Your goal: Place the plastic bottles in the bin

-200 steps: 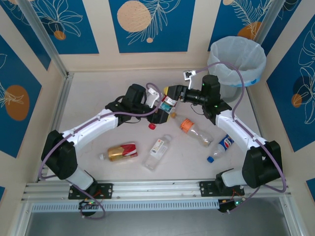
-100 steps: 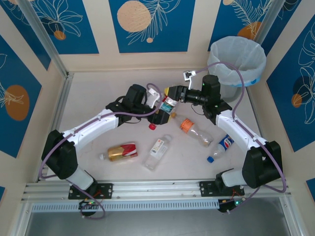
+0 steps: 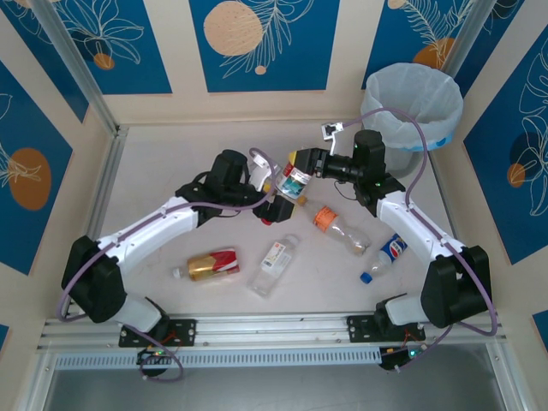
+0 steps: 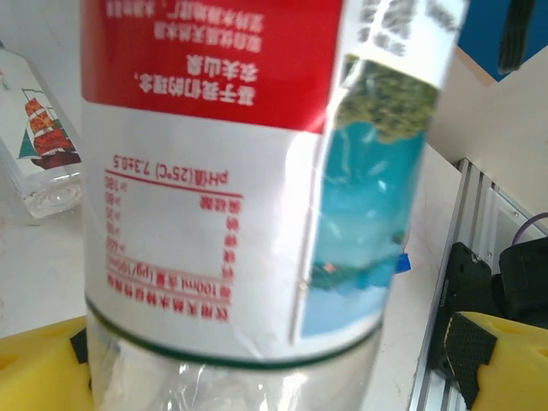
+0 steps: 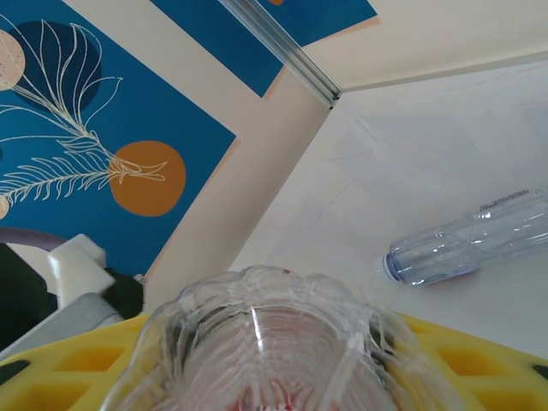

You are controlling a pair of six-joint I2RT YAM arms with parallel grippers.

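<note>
A clear bottle with a red, white and blue label (image 3: 295,181) (image 4: 223,171) hangs above the table's middle. My right gripper (image 3: 305,163) (image 5: 274,377) is shut on its base, whose ribbed bottom (image 5: 274,334) sits between the yellow pads. My left gripper (image 3: 276,205) (image 4: 265,377) is open around the bottle's neck end, with a gap at its right pad (image 4: 505,351). On the table lie a gold and red bottle (image 3: 210,264), a white-label bottle (image 3: 274,265) (image 4: 38,154), an orange-label bottle (image 3: 338,224) and a blue-label bottle (image 3: 385,255). The grey bin (image 3: 415,107) stands at the back right.
Another clear bluish bottle (image 5: 467,253) lies on the table near the wall. Patterned blue and cream walls (image 3: 257,43) close in the table on three sides. An aluminium rail (image 3: 274,330) (image 4: 479,257) runs along the near edge.
My left arm has drawn back to the left and its gripper has loosened off the bottle. The bottle, held by the right gripper, has tilted slightly.
</note>
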